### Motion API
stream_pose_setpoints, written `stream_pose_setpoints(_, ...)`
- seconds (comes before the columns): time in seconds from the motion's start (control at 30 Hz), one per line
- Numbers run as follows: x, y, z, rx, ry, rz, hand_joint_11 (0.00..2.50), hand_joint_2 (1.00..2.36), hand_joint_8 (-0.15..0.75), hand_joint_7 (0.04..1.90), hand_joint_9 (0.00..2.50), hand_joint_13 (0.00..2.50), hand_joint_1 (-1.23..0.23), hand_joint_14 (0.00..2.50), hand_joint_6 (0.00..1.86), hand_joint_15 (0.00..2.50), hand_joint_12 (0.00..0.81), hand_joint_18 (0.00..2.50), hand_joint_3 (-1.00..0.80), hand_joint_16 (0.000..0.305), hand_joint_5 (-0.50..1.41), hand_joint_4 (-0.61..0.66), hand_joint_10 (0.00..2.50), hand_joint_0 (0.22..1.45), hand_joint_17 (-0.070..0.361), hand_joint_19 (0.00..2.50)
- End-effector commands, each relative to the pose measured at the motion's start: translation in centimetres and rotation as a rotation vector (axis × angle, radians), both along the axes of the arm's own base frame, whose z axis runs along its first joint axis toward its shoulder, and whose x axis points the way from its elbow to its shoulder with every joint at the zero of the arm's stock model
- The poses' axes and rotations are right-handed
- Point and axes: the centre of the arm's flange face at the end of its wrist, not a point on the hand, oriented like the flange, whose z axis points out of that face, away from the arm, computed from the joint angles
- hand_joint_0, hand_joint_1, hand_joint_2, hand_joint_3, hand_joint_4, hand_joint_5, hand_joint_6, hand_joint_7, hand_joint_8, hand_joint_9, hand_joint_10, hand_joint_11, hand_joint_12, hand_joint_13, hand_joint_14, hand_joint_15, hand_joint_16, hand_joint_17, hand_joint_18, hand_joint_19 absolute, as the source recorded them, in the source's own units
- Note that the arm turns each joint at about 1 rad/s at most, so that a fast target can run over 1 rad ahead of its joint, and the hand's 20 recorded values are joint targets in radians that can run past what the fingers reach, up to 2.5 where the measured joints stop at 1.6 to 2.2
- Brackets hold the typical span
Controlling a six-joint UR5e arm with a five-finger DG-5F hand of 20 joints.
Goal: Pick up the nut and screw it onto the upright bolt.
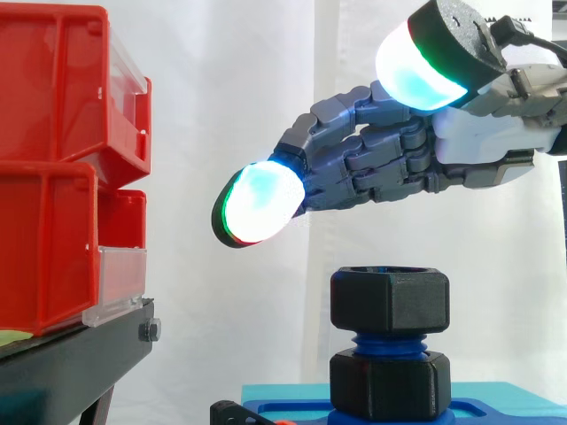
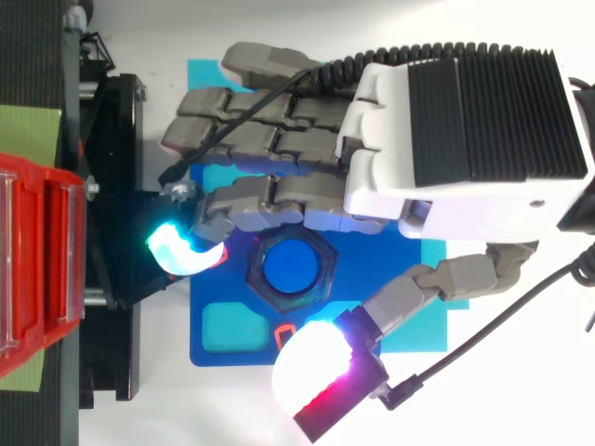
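Hand point(image 1: 390, 164) point(image 2: 465, 121) above the work, reaching in from the right edge of the side view. Fingers point(image 1: 259, 205) stretched out and only slightly bent, thumb point(image 1: 416, 75) spread wide and apart from them. Nothing held: wide open, glowing pads clear of every object.

Directly below, with open air between, nut point(image 1: 390, 301) point(image 2: 254, 274): black, hexagonal, sitting level on the top of the upright bolt point(image 1: 390, 341) point(image 2: 290, 268). From above, blue bolt end showing through the nut's bore. A few blue threads bare between the nut and a second black hexagonal collar point(image 1: 390, 382) at the bolt's foot.

Judged from that: pick-up done, nut started on the thread, screwing down the step in hand. Next move likely calls for lowering the hand, bringing thumb and fingers onto opposite flats of the nut, then turning it without tipping it off the thread. Risk of cross-threading if pressed off-axis.

Under the bolt, blue base plate point(image 1: 496, 409) point(image 2: 390, 279) lying on a teal mat point(image 1: 514, 390) point(image 2: 432, 316). Further out to the side, red bins point(image 1: 53, 159) point(image 2: 37, 260) stacked on a black stand point(image 1: 71, 363) point(image 2: 121, 139). Behind everything, white curtain point(image 1: 230, 88).
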Motion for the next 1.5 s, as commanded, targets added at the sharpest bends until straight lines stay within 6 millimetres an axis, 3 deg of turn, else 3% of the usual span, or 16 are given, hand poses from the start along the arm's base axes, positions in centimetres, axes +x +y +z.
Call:
stream_pose_setpoints(0.0, -0.1, 0.0, -0.2, -0.001, 0.004, 0.0, 0.0, 1.0, 0.23, 0.51, 0.0, 0.1, -0.32, 0.0, 0.5, 0.0, 0.328, 0.0, -0.5, 0.044, -0.28, 0.06, 0.0, 0.39, 0.099, 0.0)
stream_pose_setpoints(0.2, -0.3, 0.0, -1.4, -0.001, 0.006, 0.003, 0.0, 1.0, 0.235, 0.53, 0.0, 0.06, -0.37, 0.0, 0.5, 0.0, 0.313, 0.0, -0.5, 0.043, -0.26, 0.1, 0.0, 0.4, 0.096, 0.0)
stream_pose_setpoints(0.6, -0.1, -0.1, -1.3, 0.001, -0.009, 0.003, 0.0, 1.0, 0.25, 0.61, 0.02, 0.14, -0.36, 0.0, 0.5, 0.0, 0.296, 0.0, -0.5, 0.038, -0.21, 0.15, 0.0, 0.41, 0.086, 0.0)
stream_pose_setpoints(0.83, -0.8, -0.1, -2.9, -0.001, 0.023, 0.008, 0.0, 1.0, 0.256, 0.63, 0.08, 0.17, -0.36, 0.0, 0.5, 0.0, 0.289, 0.0, -0.5, 0.037, -0.2, 0.18, 0.0, 0.42, 0.083, 0.0)
stream_pose_setpoints(1.47, -0.9, -1.1, -2.9, 0.0, 0.026, 0.001, 0.0, 1.0, 0.27, 0.7, 0.24, 0.33, -0.35, 0.0, 0.5, 0.0, 0.261, 0.09, -0.5, 0.031, -0.16, 0.22, 0.0, 0.44, 0.069, 0.0)
